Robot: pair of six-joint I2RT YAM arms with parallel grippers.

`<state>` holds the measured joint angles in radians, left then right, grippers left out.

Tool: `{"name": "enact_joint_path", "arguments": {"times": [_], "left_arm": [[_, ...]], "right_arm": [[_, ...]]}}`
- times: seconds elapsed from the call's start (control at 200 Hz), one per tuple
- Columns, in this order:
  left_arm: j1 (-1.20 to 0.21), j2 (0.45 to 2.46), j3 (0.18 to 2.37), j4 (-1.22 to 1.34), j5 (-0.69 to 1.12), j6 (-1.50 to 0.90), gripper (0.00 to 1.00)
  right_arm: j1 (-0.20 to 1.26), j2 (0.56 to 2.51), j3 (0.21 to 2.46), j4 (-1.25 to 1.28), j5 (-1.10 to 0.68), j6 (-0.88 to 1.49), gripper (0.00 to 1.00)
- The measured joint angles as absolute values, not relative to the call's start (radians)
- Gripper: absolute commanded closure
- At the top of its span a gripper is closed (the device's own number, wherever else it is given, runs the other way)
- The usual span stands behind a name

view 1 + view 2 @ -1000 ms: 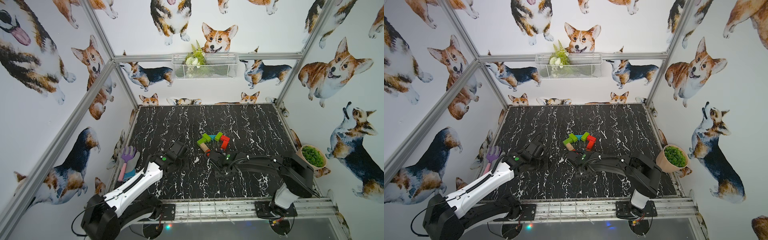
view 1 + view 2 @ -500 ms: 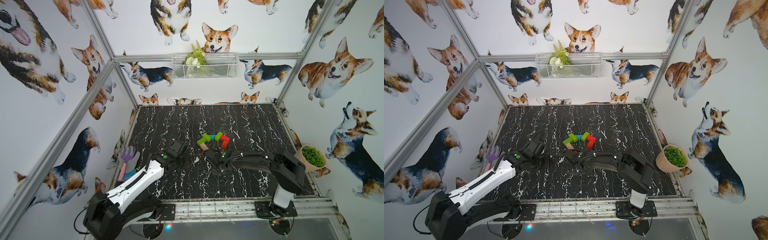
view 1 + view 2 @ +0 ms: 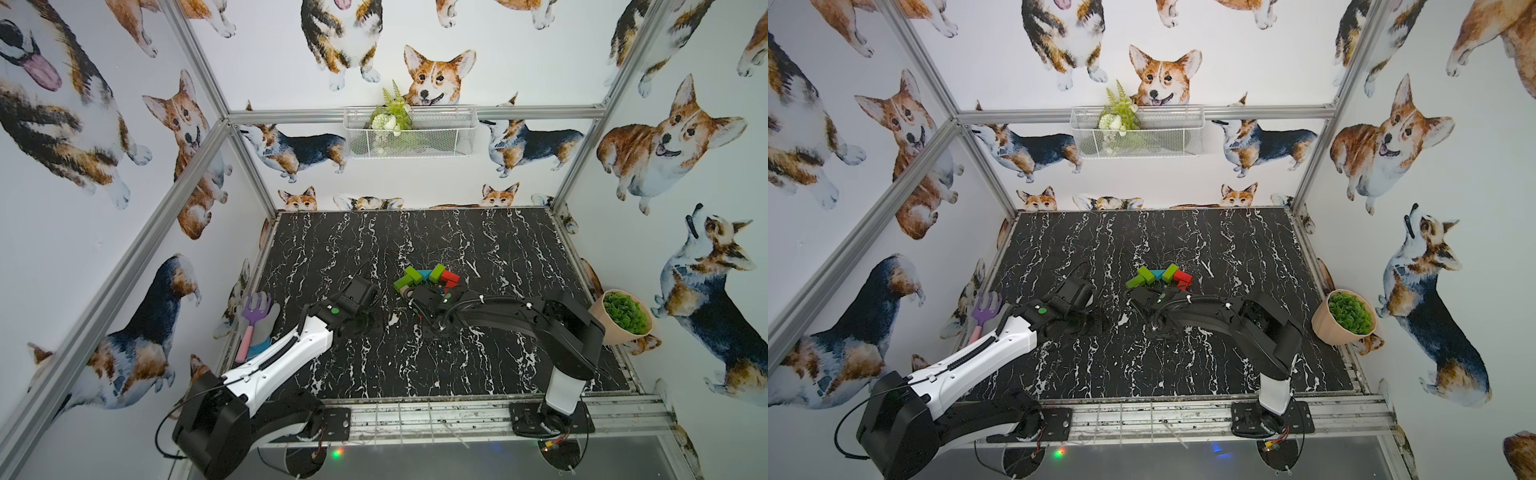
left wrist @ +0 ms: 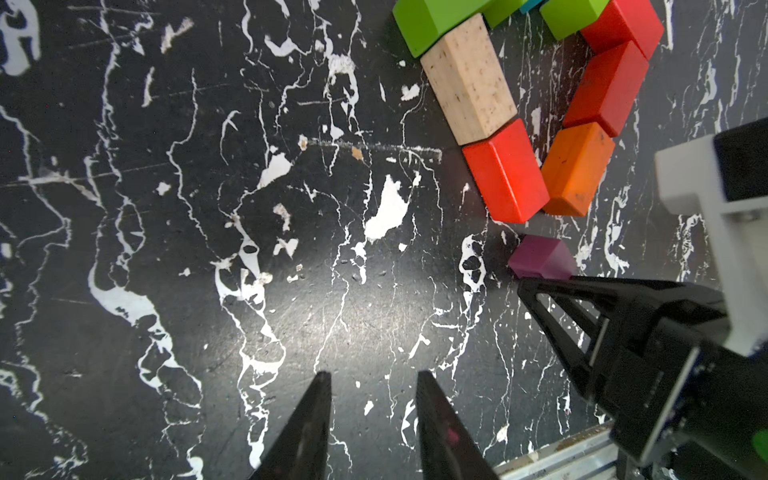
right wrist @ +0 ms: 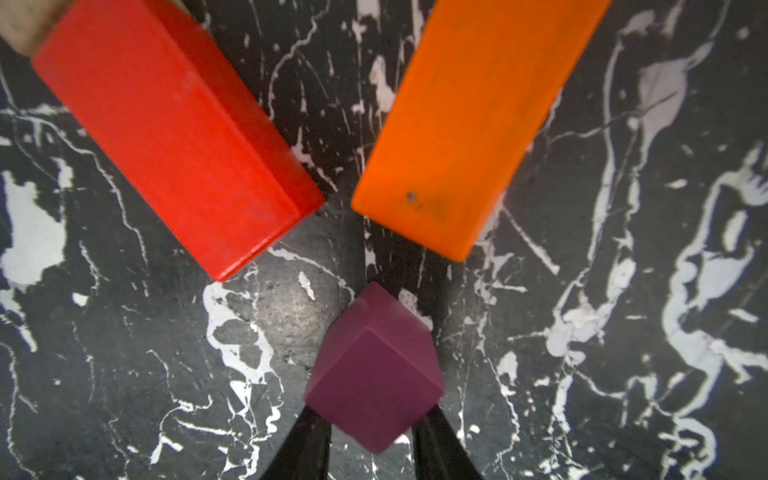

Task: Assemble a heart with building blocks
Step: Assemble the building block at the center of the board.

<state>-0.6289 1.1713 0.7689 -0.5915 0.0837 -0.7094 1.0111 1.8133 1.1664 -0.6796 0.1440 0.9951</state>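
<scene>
- Heart (image 3: 437, 272) sits mid-table: lobes and both sides are laid, only its tip is missing.
- My right gripper (image 5: 372, 419) pinches the purple cube (image 5: 374, 374) just near of the gap between red brick (image 5: 174, 133) and orange brick (image 5: 465, 124).
- Left gripper (image 4: 374, 376) hangs part-open, empty, left of it.
- Since a second ago, the right arm has reached in closer.

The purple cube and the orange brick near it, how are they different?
Shape: the purple cube is small and equal-sided; the orange brick is long. Placement: the orange brick lies in the heart outline, end against a red brick; the purple cube sits apart, just off the open tip. Contact: the right tool grips the purple cube; no tool touches the orange brick. Both are plain painted blocks.
</scene>
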Motion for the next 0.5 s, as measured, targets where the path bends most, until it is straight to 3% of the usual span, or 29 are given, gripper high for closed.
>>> {"name": "enact_joint_path", "arguments": {"times": [0.5], "left_arm": [[-0.629, 1.174, 0.759, -0.574, 0.091, -0.709, 0.62]], "right_arm": [[0.975, 1.828, 1.193, -0.682, 0.131, 0.966, 0.68]]}}
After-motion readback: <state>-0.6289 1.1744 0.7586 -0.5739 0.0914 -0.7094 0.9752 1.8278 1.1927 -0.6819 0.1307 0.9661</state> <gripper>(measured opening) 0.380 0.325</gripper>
